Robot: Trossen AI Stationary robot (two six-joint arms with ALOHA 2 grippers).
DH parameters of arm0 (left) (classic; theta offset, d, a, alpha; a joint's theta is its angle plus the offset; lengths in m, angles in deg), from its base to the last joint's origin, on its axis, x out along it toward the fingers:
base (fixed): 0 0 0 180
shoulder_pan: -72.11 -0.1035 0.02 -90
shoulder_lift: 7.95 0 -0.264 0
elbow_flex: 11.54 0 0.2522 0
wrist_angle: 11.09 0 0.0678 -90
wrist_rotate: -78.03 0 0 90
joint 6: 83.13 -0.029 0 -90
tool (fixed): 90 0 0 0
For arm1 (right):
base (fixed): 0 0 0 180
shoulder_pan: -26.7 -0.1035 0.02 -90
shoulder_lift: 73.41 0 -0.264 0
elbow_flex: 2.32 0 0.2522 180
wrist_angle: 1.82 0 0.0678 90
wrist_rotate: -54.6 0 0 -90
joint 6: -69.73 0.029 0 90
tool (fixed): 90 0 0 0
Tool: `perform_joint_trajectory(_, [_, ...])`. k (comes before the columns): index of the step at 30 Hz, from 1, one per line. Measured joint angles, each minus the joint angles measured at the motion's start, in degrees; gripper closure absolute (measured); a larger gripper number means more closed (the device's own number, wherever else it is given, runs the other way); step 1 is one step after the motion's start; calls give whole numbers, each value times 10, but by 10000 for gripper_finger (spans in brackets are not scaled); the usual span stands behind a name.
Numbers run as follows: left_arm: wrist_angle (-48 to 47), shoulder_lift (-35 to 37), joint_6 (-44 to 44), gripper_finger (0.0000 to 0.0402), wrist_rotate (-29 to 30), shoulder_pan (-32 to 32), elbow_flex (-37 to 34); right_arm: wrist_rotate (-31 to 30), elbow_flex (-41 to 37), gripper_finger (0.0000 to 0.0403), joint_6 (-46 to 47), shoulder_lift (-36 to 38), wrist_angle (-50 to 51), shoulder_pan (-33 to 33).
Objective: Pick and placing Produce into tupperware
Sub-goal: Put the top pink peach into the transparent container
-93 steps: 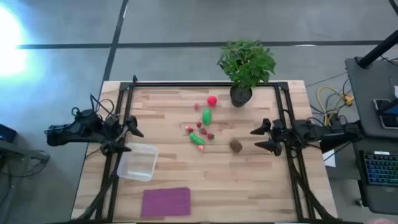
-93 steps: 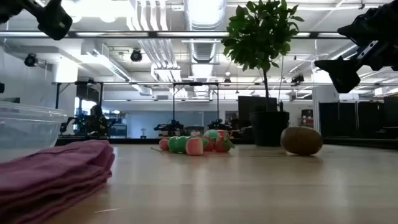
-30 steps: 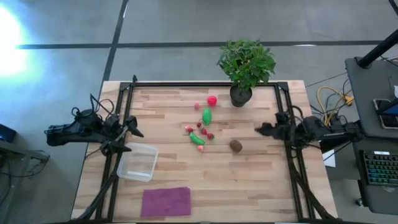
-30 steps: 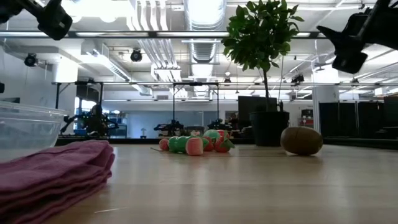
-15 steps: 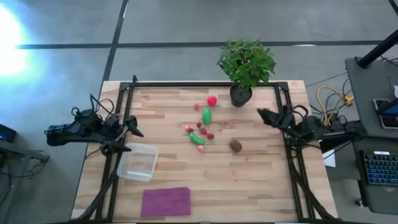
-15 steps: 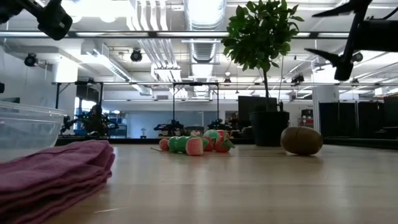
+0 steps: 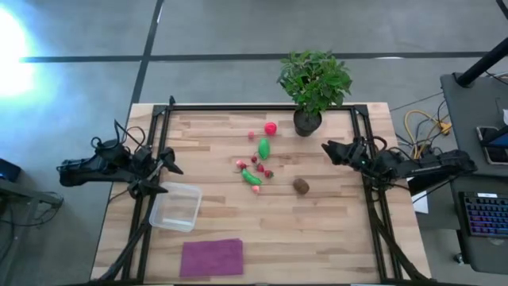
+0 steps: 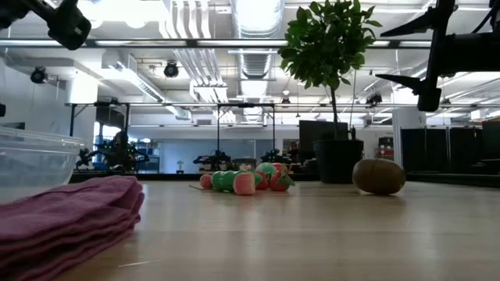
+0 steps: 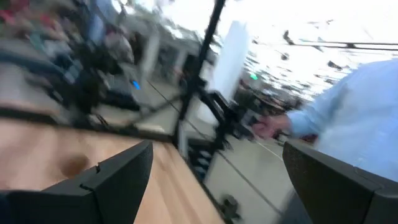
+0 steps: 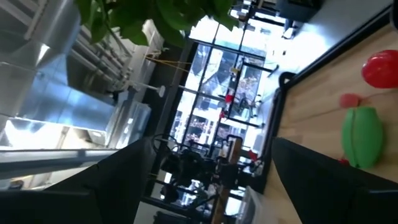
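The produce lies mid-table: a red ball (image 7: 271, 127), a green oval (image 7: 263, 148), a green long piece (image 7: 252, 179) among small red pieces (image 7: 259, 167), and a brown kiwi (image 7: 301, 186) nearer the right side. The clear tupperware (image 7: 176, 206) stands on its base near the left edge. My right gripper (image 7: 328, 148) hovers open above the table, right of the produce and beside the plant pot, rolled so one finger is above the other (image 8: 406, 53). My left gripper (image 7: 163, 179) waits open at the left edge, just beyond the tupperware. The right wrist view shows the green oval (image 10: 362, 137) and red ball (image 10: 380, 68).
A potted plant (image 7: 313, 83) stands at the far edge, close to my right gripper. A folded purple cloth (image 7: 212, 257) lies at the near edge beside the tupperware. Black frame rails run along the left, right and far table edges. A person in a light shirt (image 9: 360, 118) is beyond the table.
My right gripper has moved toward the far edge and a little toward the table's left, nearer the plant pot. It has rolled, so its fingers now stand one above the other. No produce has moved.
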Motion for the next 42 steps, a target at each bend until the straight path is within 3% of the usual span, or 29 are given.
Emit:
perform_joint_trajectory(3, [76,-6,33,56,59,0,0,0,0,77,-3,-6,-20,0])
perform_joint_trajectory(7, [169,-10,102,56,83,0,0,0,0,77,-4,-7,-24,0])
perform_joint_trajectory(10, [271,-12,98,56,83,0,0,0,0,77,-1,-8,-24,0])
perform_joint_trajectory(13, [383,-21,40,56,73,0,1,0,0,77,5,-9,-23,0])
perform_joint_trajectory(16, [400,-25,-7,56,52,0,0,0,0,77,6,-9,-24,0])
perform_joint_trajectory(19, [412,-34,13,56,122,0,5,0,0,77,6,-9,-24,0])
perform_joint_trajectory(23, [232,-74,26,56,134,-1,62,-1,0,77,6,-9,-23,0])
perform_joint_trajectory(29, [-238,-202,-11,56,202,-1,215,-2,0,77,-7,-9,-23,0])
perform_joint_trajectory(32, [-423,-272,-58,56,245,-1,279,-2,0,77,-10,-10,-22,0])
perform_joint_trajectory(37, [-545,-356,-142,56,238,-1,351,-2,0,77,-19,-10,-21,0])
perform_joint_trajectory(42, [-611,-402,-366,56,186,0,382,-2,0,77,-27,-10,-18,0])
